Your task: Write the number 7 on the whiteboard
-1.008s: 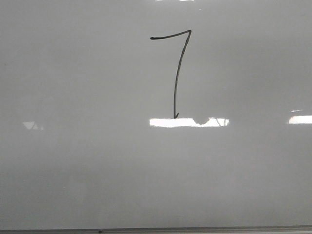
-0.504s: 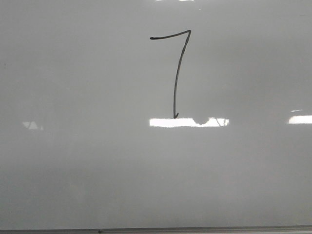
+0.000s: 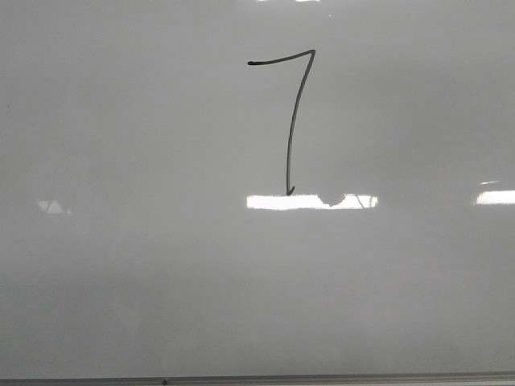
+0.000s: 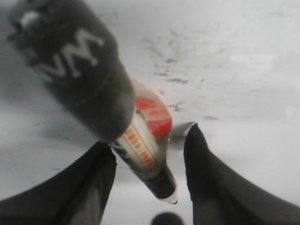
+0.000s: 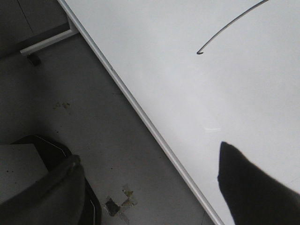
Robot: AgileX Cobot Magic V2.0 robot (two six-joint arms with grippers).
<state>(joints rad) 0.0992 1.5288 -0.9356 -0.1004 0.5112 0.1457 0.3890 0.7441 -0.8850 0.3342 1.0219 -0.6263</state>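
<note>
The number 7 (image 3: 291,121) is drawn in thin black line on the whiteboard (image 3: 145,265), upper middle of the front view. Its hooked lower end also shows in the right wrist view (image 5: 220,35). No arm shows in the front view. My left gripper (image 4: 149,150) holds a marker (image 4: 145,140) with a black cap, an orange-printed barrel and a red label. The marker lies against the left finger, with a small gap to the right finger. My right gripper (image 5: 150,164) is open and empty, over the whiteboard's lower edge strip (image 5: 140,115).
Bright light reflections (image 3: 310,202) lie just below the 7's stem. In the right wrist view a grey floor (image 5: 70,117) lies beside the board, with a white frame leg (image 5: 47,41) and a dark object (image 5: 42,154). The left wrist view shows a pale smudged surface (image 4: 225,93).
</note>
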